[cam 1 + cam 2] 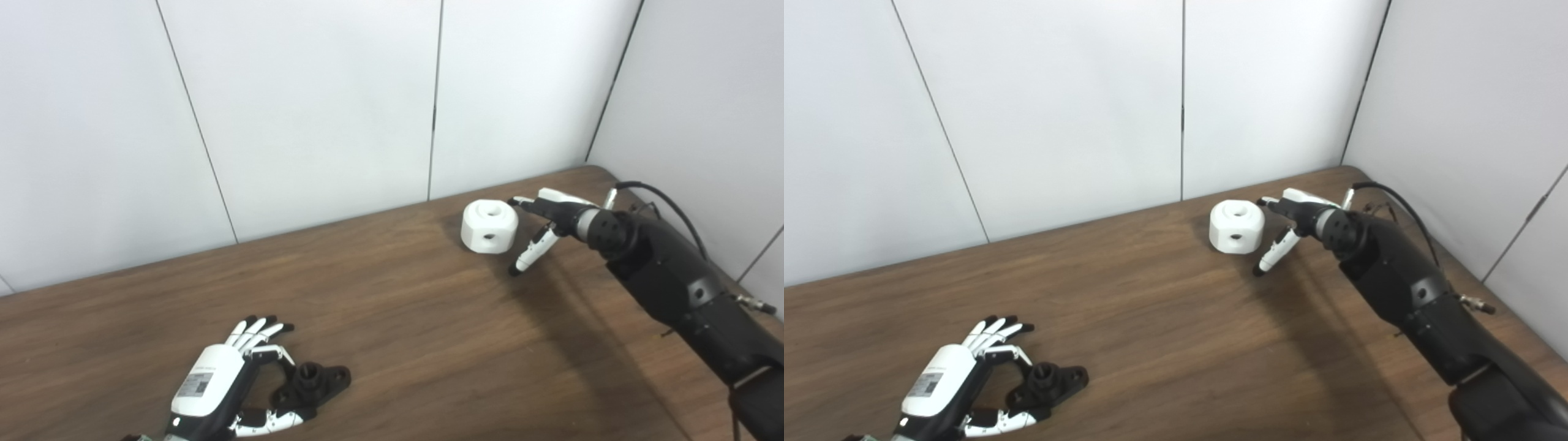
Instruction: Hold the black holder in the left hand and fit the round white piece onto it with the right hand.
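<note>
The black holder (312,383) lies flat on the wooden table near the front left, with a round socket on top. My left hand (236,380) is open around it, fingers behind and thumb in front, close to it or touching it. The round white piece (489,226), with a hole on top and one in its side, stands at the back right of the table. My right hand (545,223) is open just to its right, fingers beside its upper edge and thumb pointing down at the table, gripping nothing.
White wall panels stand behind the table (392,294) and along its right side. A black cable (664,202) runs along my right forearm. The table's back right corner lies just beyond the right hand.
</note>
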Motion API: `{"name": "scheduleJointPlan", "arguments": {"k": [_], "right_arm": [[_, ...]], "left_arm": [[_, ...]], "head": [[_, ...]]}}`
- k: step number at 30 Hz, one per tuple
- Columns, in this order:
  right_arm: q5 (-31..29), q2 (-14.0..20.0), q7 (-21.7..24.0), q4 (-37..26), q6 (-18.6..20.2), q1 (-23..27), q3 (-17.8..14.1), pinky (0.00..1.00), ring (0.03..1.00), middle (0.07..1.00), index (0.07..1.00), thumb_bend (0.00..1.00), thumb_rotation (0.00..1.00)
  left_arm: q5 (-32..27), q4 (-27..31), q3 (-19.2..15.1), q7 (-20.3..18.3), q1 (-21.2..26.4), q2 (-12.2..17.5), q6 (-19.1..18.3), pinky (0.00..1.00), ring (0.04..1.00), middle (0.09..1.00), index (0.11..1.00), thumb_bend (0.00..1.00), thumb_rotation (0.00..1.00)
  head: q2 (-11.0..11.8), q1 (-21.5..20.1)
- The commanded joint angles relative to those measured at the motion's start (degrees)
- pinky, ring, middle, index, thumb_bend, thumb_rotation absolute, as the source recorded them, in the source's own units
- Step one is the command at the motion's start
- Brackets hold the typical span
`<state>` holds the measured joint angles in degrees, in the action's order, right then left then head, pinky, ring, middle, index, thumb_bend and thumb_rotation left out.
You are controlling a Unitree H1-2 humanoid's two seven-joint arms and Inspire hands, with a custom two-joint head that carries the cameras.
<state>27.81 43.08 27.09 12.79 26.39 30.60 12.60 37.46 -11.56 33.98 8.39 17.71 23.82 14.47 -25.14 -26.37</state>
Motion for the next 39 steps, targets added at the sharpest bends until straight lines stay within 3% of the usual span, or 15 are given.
{"name": "scheduleJointPlan", "arguments": {"k": [1,14,23,30,39], "right_arm": [[0.58,1.11,0.17,-0.70,-0.21,4.27,-0.22,0.80,0.974,1.000,0.985,0.93,0.24],[1.97,-0.06,-0.18,-0.57,-0.25,3.83,0.07,0.80,0.979,1.000,0.988,0.90,0.26],[1.99,-1.96,-2.92,0.82,-1.24,3.61,-1.11,0.80,0.966,0.999,0.953,0.88,0.24],[2.38,-3.71,-7.67,3.19,-2.91,3.43,-1.67,0.76,0.941,0.978,0.924,0.86,0.24],[2.30,-5.66,-10.77,5.20,-3.13,4.05,-1.55,0.73,0.892,0.945,0.914,0.86,0.25]], "left_arm": [[3.90,-3.17,5.08,-11.08,-6.44,2.03,-2.24,1.00,0.945,0.876,0.487,0.52,0.06],[3.47,-1.11,5.38,-12.13,-7.06,2.11,-3.51,1.00,0.941,0.874,0.486,0.52,0.05],[3.07,1.15,5.71,-13.91,-7.37,2.46,-5.35,0.98,0.938,0.875,0.487,0.52,0.05],[2.81,2.54,5.69,-14.69,-7.71,2.67,-6.31,0.97,0.933,0.872,0.487,0.52,0.05],[3.36,2.89,6.00,-14.25,-7.76,2.75,-5.98,0.94,0.921,0.867,0.487,0.52,0.05]], "head": [[-0.16,0.08],[-0.85,0.43],[-1.02,0.83],[-1.29,1.23],[-1.51,1.54]]}}
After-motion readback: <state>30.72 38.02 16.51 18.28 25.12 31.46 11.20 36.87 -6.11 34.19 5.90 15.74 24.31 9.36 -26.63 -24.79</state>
